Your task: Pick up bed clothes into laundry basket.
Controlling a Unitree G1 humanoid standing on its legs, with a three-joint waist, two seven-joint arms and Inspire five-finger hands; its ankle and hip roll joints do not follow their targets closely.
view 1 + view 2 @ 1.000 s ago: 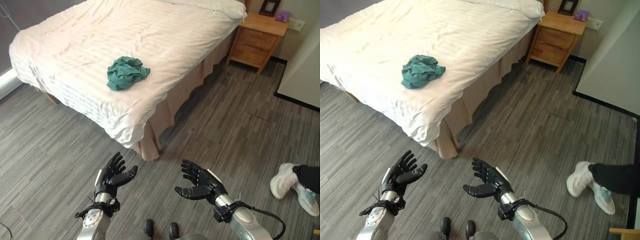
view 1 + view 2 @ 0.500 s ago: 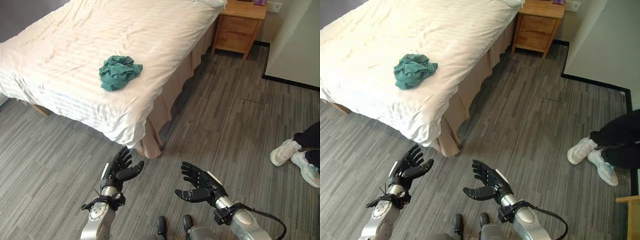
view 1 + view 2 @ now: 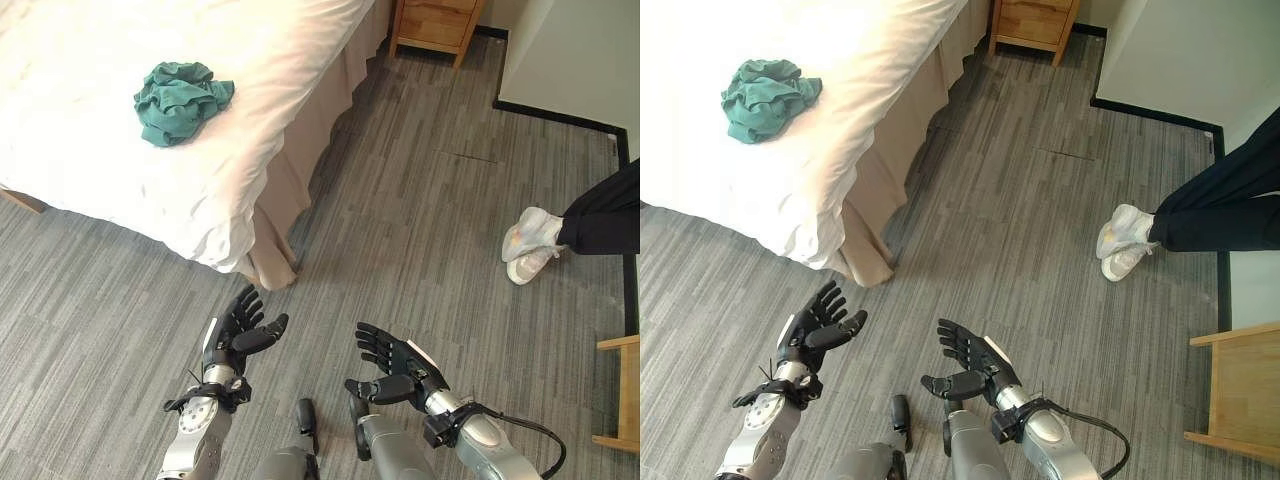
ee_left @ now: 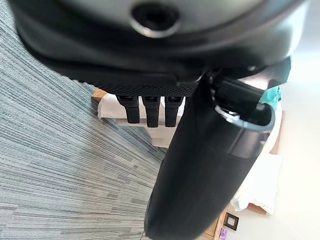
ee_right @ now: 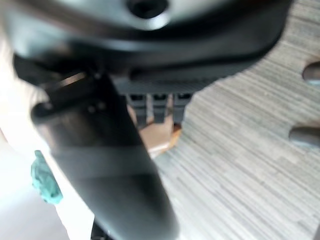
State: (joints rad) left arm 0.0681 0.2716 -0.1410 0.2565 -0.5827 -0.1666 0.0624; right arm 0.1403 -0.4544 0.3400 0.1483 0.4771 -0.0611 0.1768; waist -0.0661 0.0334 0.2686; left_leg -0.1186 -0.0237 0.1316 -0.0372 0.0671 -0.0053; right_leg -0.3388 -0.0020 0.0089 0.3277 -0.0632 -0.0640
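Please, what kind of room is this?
Probably a bedroom, perhaps in a hotel: a bed with white sheets holding a crumpled green garment, a wooden nightstand beside it, and grey wood-pattern flooring.

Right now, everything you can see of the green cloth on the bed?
The green cloth is a teal, soft-looking fabric crumpled into a loose heap with many folds, not spread or folded flat. It lies on the white bed, back from the bed's near corner, resting on the sheet alone. Neither hand touches it: the left hand and right hand are open, well above the floor.
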